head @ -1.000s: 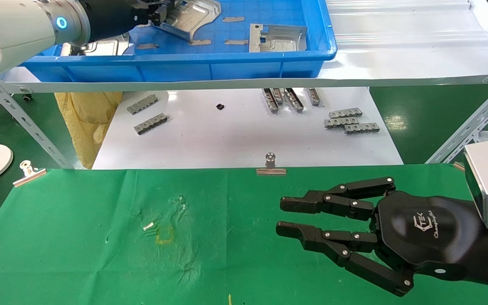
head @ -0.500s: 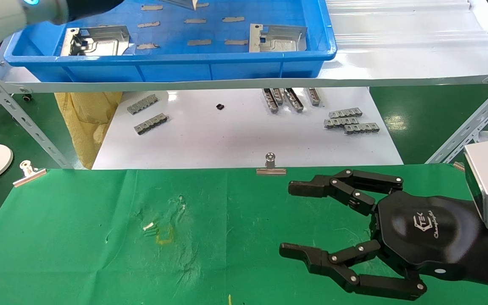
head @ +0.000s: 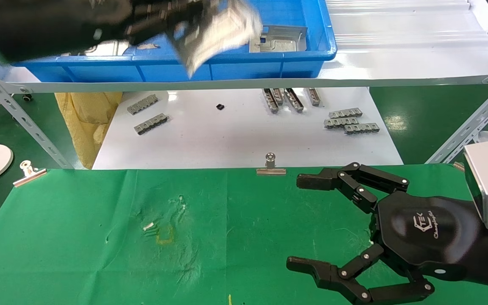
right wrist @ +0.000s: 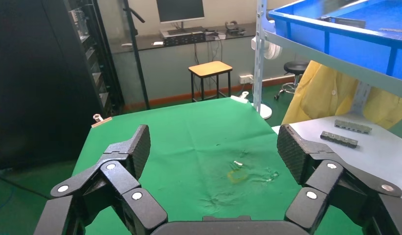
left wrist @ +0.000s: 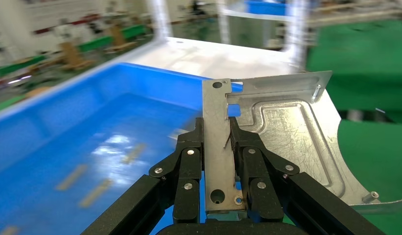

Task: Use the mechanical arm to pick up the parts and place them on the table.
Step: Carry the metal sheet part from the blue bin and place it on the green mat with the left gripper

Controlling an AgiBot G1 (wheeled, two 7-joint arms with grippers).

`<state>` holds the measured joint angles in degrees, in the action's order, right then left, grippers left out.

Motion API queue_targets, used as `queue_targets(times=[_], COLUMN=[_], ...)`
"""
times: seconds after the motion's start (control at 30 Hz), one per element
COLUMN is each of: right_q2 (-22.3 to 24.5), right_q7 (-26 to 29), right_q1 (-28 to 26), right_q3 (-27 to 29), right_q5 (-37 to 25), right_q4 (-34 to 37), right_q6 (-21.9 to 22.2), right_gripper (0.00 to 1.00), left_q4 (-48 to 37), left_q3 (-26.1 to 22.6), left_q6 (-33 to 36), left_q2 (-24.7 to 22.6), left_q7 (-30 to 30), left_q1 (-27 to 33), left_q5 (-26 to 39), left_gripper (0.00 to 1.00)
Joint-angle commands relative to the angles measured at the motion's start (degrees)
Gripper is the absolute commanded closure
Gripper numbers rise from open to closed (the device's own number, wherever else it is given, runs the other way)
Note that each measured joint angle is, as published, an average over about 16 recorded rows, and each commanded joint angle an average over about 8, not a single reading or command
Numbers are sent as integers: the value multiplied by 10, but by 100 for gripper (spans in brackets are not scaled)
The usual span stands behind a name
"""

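Observation:
My left gripper (head: 184, 23) is at the upper left over the blue bin, blurred. It is shut on a shiny silver part (head: 220, 31) that hangs over the bin's front wall. In the left wrist view both fingers (left wrist: 189, 156) clamp the part's (left wrist: 287, 132) narrow tab. A second part (head: 278, 38) lies in the bin's right end. A third (head: 112, 47) shows partly behind my left arm. My right gripper (head: 303, 223) is wide open and empty above the green table (head: 100, 237), right of the yellowish stain (head: 165, 235). The right wrist view shows its pads (right wrist: 140, 142) apart over the cloth (right wrist: 189, 132).
The blue bin (head: 227, 70) sits on a white metal shelf (head: 396, 51). Below it a white board (head: 227, 140) carries small grey toothed bars (head: 350, 120). Metal clips (head: 271, 165) (head: 28, 171) hold the cloth's far edge. A yellow bag (head: 87, 114) hangs at the left.
My left gripper has lifted the part out of the bin and swung it toward the bin's front wall. My right gripper's fingers have spread wide apart.

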<state>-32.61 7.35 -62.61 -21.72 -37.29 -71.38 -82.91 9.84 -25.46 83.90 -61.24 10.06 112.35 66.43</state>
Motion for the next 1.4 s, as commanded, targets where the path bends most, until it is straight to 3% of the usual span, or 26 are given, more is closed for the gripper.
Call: queue_targets(times=[0.03, 0.17, 0.43, 0.8, 0.83, 0.87, 1.07, 1.1, 1.4], right_q2=[0, 0, 0, 0, 0, 0, 0, 0, 0], right_q7=[0, 0, 0, 0, 0, 0, 0, 0, 0], right_q1=[0, 0, 0, 0, 0, 0, 0, 0, 0], right_q3=[0, 0, 0, 0, 0, 0, 0, 0, 0], right_q5=[0, 0, 0, 0, 0, 0, 0, 0, 0], right_q4=[0, 0, 0, 0, 0, 0, 0, 0, 0], right_q6=[0, 0, 0, 0, 0, 0, 0, 0, 0], right_gripper=[0, 0, 0, 0, 0, 0, 0, 0, 0], left_q4=[1, 34, 93, 49, 43, 36, -3, -8, -45], left_q3=[-1, -15, -81, -141, -144, -146, -151, -150, -146], left_q6=[48, 77, 73, 52, 48, 45, 22, 18, -4], left_q2=[12, 42, 94, 77, 74, 72, 56, 54, 36], left_q7=[13, 48, 146, 292, 306, 319, 382, 390, 437], left_q1=[-1, -24, -101, -153, -155, -157, -167, -167, -166], left_q5=[1, -1, 21, 63, 66, 69, 79, 78, 74], left_gripper=[100, 100, 100, 99, 95, 85, 11, 2, 0])
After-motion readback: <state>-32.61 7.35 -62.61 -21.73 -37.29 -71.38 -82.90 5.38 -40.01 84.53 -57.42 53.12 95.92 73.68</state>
